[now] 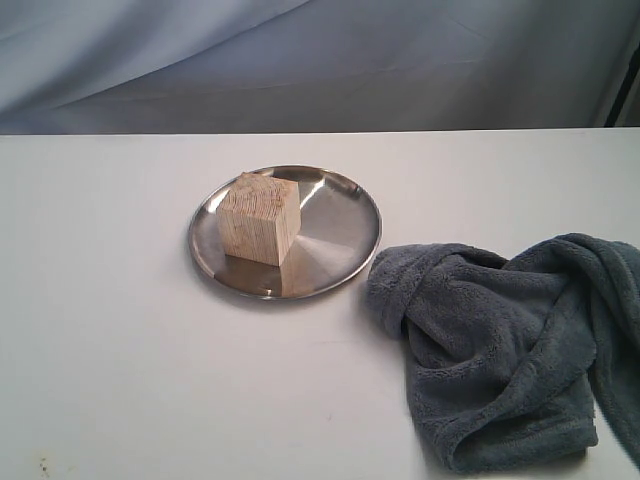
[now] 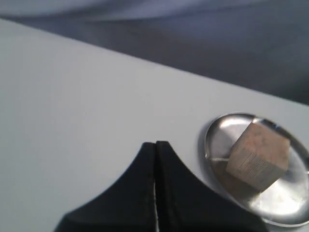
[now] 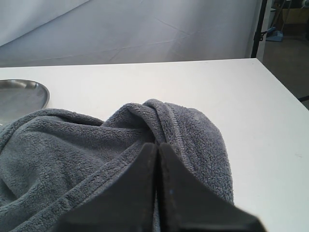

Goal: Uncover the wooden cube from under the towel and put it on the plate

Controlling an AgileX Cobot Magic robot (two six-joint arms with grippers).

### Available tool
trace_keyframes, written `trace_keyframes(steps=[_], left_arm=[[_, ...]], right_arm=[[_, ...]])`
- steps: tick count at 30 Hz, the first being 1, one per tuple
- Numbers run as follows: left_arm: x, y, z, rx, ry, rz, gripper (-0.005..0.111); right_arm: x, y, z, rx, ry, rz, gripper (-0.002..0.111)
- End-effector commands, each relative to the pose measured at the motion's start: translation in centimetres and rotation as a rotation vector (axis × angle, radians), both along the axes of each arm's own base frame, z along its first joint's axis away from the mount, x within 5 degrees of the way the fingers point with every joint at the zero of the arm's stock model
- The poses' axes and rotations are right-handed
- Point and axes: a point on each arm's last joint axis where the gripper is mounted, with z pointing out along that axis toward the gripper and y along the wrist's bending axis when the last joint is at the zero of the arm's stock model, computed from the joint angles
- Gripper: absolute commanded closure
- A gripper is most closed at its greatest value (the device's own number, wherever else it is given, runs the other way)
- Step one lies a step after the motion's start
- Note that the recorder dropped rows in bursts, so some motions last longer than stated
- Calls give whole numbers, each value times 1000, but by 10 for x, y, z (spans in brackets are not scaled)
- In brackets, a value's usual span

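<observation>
The wooden cube (image 1: 260, 218) sits on the plate (image 1: 340, 235), uncovered, on the plate's left half as the exterior view shows it, one corner turned toward you. Its reflection shows in the steel below it.

You have bare bench (image 1: 120, 330) to the left of the plate and in front of it. The bench's far edge runs behind the plate, against a draped pale cloth backdrop (image 1: 300, 60). On the right, the bench's side edge shows in the right wrist view, beyond the towel.

Your left hand (image 2: 155, 145) has its fingers pressed together with nothing between them. It is held high, well back from the plate.

Your right hand (image 3: 158, 145) is likewise pressed together, held high and pointing level. No cloth shows between the fingers, and the tips are clear of the pile.

The towel lies bunched in thick folds on the right of the bench, its stitched hem on top. Its nearest fold is just beside the plate's rim. Whether it touches the rim cannot be told.
</observation>
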Motion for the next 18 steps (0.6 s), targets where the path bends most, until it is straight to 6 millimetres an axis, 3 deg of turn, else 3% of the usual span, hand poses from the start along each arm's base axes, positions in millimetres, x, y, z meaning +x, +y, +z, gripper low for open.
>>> trace_keyframes(steps=[1, 8, 15, 18], left_arm=[[-28, 4, 18, -7, -182, -14, 107], [-74, 10, 23, -13, -426, -27, 107], [-132, 18, 26, -59, -692, -29, 107], [-135, 19, 30, -61, -687, -21, 107]], right_arm=[[0, 0, -2, 9, 6, 5, 105], [0, 0, -2, 9, 6, 5, 105], [0, 0, -2, 9, 6, 5, 105], [0, 0, -2, 9, 6, 5, 105]])
